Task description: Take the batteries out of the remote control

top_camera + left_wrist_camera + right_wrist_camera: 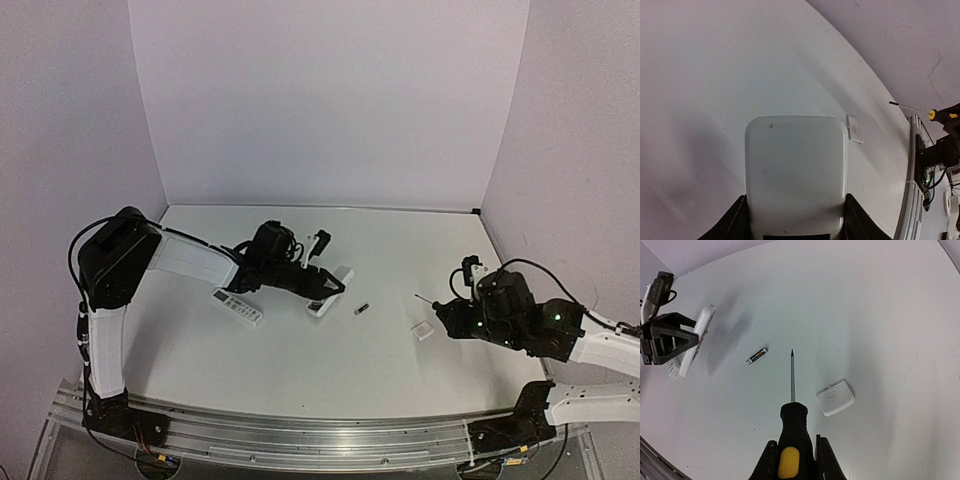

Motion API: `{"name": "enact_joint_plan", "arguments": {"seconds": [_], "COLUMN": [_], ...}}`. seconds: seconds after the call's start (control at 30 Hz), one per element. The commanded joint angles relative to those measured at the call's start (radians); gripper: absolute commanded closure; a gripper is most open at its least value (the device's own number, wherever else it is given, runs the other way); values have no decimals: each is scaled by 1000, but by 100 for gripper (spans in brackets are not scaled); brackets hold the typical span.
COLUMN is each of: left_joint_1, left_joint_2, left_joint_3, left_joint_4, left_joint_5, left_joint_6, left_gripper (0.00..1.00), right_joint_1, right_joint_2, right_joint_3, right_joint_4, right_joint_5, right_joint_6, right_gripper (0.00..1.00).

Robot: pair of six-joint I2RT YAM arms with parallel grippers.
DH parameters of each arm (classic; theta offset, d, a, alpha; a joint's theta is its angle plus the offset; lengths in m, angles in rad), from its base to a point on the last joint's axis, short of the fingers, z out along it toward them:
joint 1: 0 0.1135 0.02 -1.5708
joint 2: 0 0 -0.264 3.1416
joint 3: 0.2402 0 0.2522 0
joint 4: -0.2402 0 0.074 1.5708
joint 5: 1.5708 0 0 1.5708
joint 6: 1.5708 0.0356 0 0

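Note:
My left gripper (312, 283) is shut on the remote control (330, 297) and holds it tilted just above the table. In the left wrist view the remote's plain white back (795, 170) fills the space between my fingers (737, 222), with the edge of a dark recess at the bottom. One battery (362, 309) lies on the table right of the remote and also shows in the right wrist view (757, 356). No second battery shows. My right gripper (792, 460) is shut on a black and yellow screwdriver (792, 425) that points toward the battery.
A small white square cover (424, 330) lies by the screwdriver tip and also shows in the right wrist view (836, 396). A slimmer white remote (238, 307) lies under my left arm. Walls stand close at the back and sides.

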Motion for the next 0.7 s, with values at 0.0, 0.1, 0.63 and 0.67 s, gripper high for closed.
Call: {"name": "enact_joint_plan", "arguments": {"seconds": [0.0,0.1,0.63,0.67], "left_joint_1": [37,70,125,127], "left_joint_2": [-52,-17,182,184], "left_joint_3": [-88,-152,-182,-187], "left_joint_4": [470,755,1515,1517], "left_joint_5": [260,357,325,308], "left_joint_6": [-268,-492,-1100,-1104], "left_gripper": [100,100,100,100], "right_joint_1": [-1,-2,-1,-1], "right_joint_2": [-14,-20,-69,-71], "right_joint_3": [16,18,19,18], "right_joint_4": [-8,-12,-45,-46], "right_joint_5": [1,-1,8,7], "right_joint_6": [15,17,21,22], "right_gripper": [100,100,100,100]}}
